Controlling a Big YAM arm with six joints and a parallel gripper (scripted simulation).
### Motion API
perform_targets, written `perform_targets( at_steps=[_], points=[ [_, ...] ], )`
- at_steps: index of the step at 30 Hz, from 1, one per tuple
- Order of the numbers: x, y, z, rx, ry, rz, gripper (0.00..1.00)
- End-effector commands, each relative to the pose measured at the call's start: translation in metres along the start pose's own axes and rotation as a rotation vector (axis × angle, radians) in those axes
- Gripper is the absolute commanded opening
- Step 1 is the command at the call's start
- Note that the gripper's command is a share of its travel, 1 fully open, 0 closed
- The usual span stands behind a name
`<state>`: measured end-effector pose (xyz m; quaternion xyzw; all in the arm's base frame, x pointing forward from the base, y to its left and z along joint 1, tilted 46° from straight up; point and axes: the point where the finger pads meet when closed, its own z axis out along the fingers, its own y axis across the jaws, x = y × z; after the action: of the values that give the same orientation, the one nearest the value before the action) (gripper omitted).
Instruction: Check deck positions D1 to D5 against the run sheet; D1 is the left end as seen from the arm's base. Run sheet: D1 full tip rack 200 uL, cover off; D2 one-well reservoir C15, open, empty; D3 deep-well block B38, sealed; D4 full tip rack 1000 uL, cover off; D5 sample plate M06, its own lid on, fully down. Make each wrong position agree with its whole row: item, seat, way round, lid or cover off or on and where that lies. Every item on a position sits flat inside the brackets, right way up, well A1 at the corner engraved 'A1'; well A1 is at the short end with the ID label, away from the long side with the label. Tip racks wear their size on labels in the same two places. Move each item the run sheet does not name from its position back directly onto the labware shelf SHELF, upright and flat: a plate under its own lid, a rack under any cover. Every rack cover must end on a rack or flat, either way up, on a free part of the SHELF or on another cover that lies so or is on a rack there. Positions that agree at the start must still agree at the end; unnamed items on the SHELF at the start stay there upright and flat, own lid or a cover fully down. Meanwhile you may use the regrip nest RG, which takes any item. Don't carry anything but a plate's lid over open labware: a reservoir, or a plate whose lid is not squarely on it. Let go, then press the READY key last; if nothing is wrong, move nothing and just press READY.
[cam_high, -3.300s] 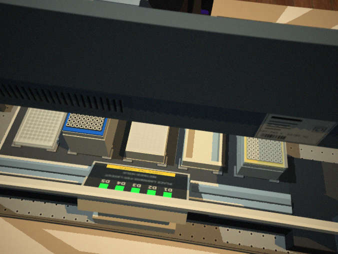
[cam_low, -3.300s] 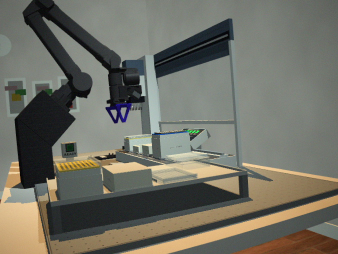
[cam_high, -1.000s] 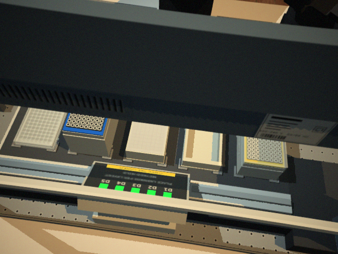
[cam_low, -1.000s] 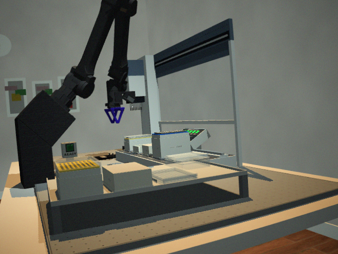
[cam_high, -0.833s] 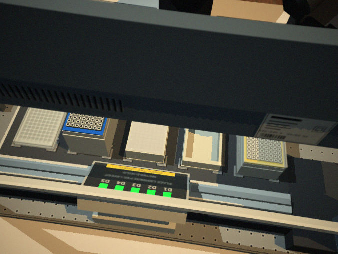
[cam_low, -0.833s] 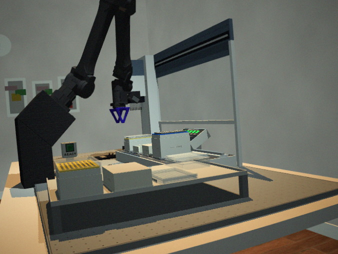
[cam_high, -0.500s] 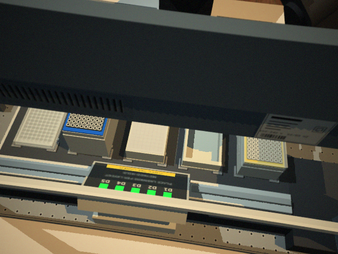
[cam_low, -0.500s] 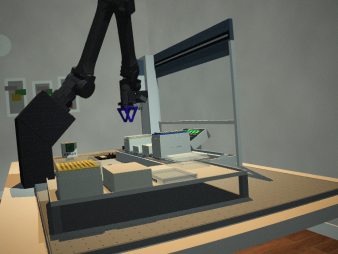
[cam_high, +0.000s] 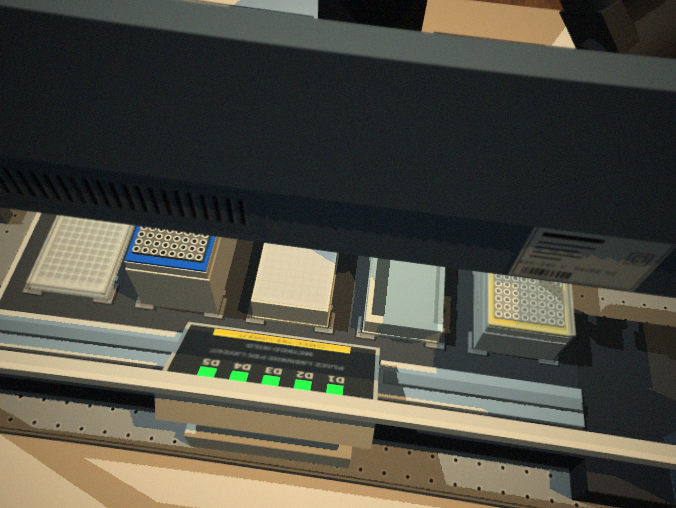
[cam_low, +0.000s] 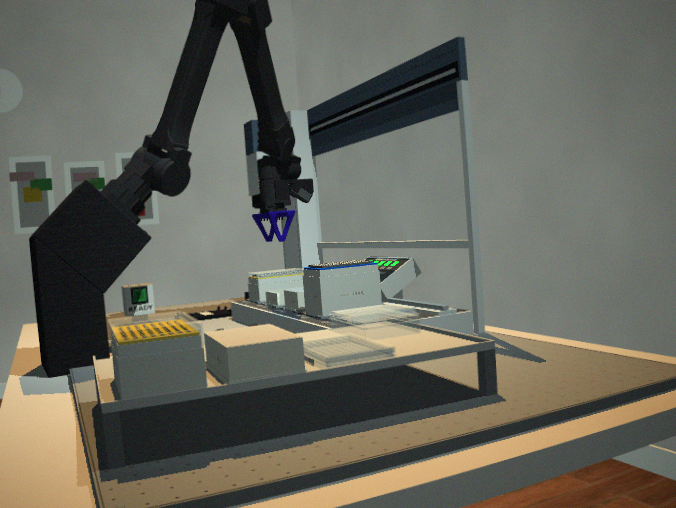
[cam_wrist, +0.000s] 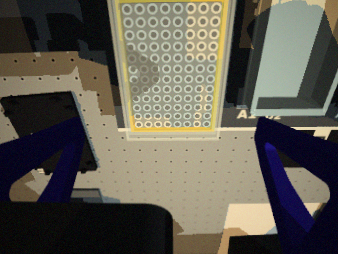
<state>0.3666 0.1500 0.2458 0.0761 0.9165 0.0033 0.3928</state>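
Hanging with blue fingers (cam_low: 273, 226) spread apart and empty, the gripper sees the yellow rack's (cam_wrist: 172, 65) holes, face-on from above.

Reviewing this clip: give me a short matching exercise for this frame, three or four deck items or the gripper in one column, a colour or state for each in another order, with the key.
Things:
1. tip rack at D1
2. tip rack at D4
3. reservoir at D2
4. gripper

Colour or state:
A. blue top frame
B. open, holding nothing
C. yellow top frame
D. uncovered pale basin, no wells

Pairs: 1-C, 2-A, 3-D, 4-B
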Motion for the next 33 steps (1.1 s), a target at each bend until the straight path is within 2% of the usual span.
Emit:
perform_targets(
  at_steps=[1, 33],
  points=[
    [0.0043, -0.0032, 0.0035, 0.016, 0.019, -0.029, 1.0],
    [0.0023, -0.0031, 0.0, 0.009, 0.011, -0.026, 1.0]
  ],
)
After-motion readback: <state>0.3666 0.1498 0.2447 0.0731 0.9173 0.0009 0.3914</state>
